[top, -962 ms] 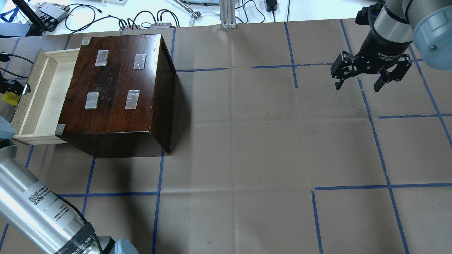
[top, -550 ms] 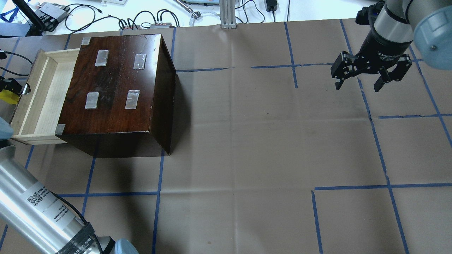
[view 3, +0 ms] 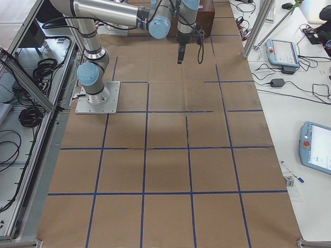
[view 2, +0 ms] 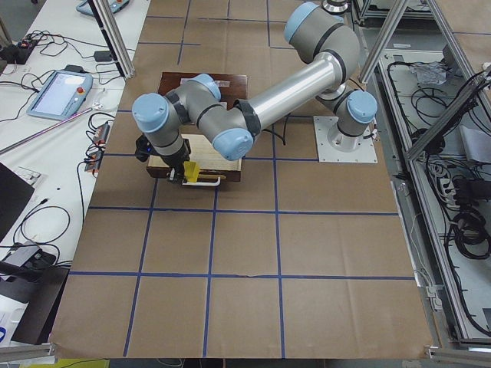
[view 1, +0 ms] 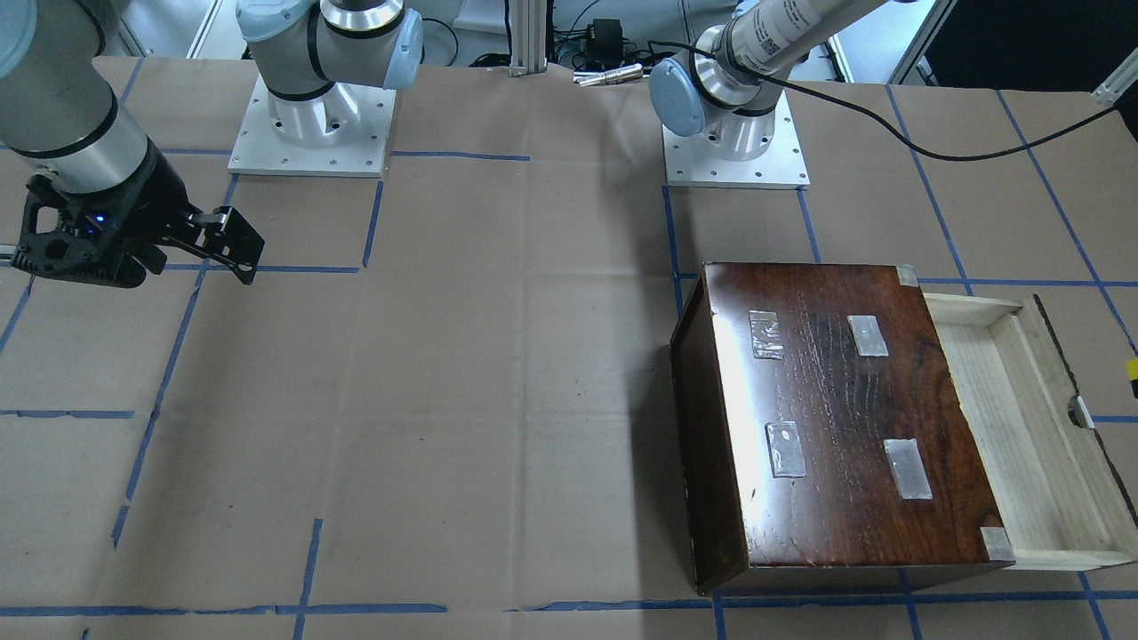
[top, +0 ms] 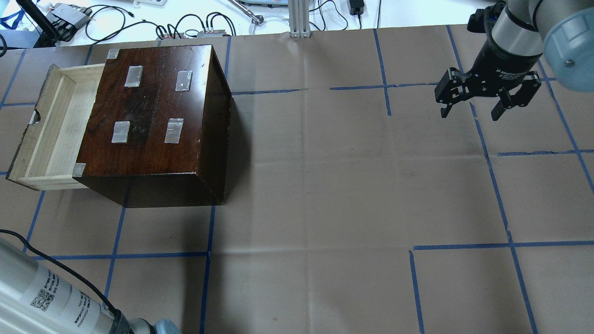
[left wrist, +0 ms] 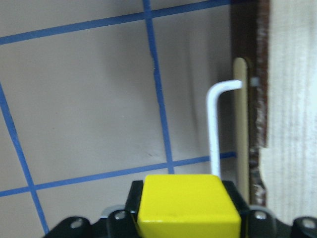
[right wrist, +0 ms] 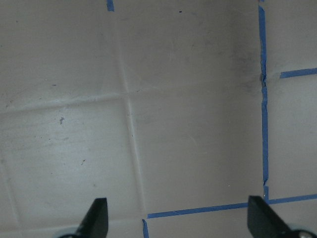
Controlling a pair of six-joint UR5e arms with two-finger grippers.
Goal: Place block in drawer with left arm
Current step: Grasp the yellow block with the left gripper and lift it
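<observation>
The yellow block sits gripped in my left gripper, which is shut on it. In the left wrist view it hangs over the paper just outside the drawer's dark front panel, beside the white metal handle. The drawer is pulled open from the dark brown box, and its pale wooden inside holds nothing. Only a yellow sliver of the block shows at the front view's right edge. The left gripper is outside the overhead view. My right gripper is open and empty, far right.
Brown paper with blue tape lines covers the table. Cables and small devices lie beyond the far edge, behind the box. The left arm's tube crosses the overhead view's bottom left corner.
My left gripper with the block has moved up and toward the drawer front, and out of the overhead view. The box, the drawer and the right arm have not moved.
</observation>
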